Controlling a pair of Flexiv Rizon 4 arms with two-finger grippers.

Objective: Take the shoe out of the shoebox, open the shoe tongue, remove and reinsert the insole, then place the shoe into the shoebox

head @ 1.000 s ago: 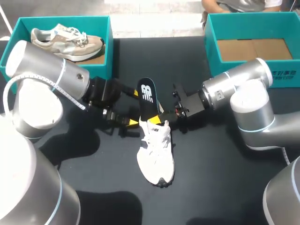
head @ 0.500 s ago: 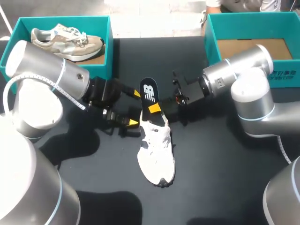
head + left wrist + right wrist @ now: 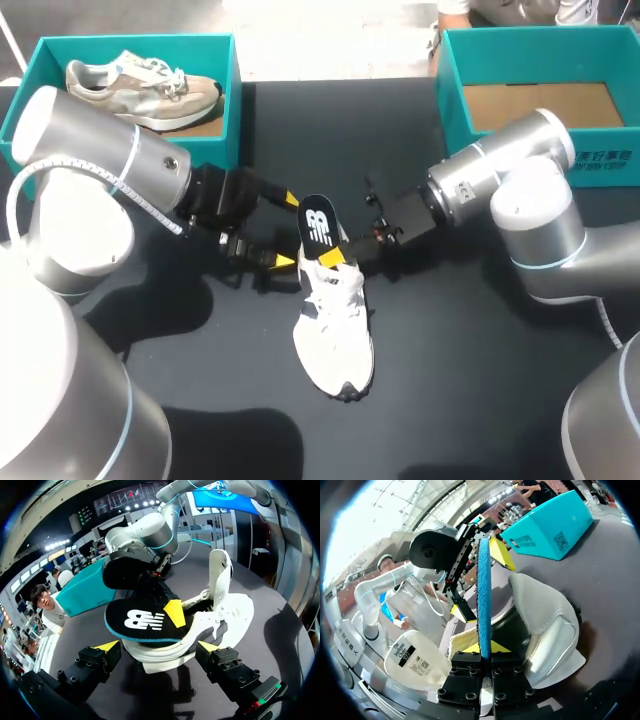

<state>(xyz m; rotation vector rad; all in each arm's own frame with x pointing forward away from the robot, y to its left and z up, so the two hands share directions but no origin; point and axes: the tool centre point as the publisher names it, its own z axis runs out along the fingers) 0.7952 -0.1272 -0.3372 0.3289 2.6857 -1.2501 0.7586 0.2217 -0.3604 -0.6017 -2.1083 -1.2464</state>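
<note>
Dark surface (image 3: 470,330) under both arms, a teal shoebox (image 3: 452,100) at far right showing bare cardboard, another teal box (image 3: 232,100) at far left with a tan shoe (image 3: 140,85) inside. Right claw (image 3: 333,256) clamped flat on the insole (image 3: 318,222), black with a blue edge, tilted up, lower end at the mouth of the white shoe (image 3: 337,325). Left claw (image 3: 284,232) spread wide just left of the heel, straddling it in the wrist view; contact too close to call. White shoe on its sole mid-surface, toe toward the near edge. Insole judged light and floppy, likely to buckle if pushed endwise, so best pinched low. Upper soft, sole stiffer; heel collar probably the steadiest hold.
</note>
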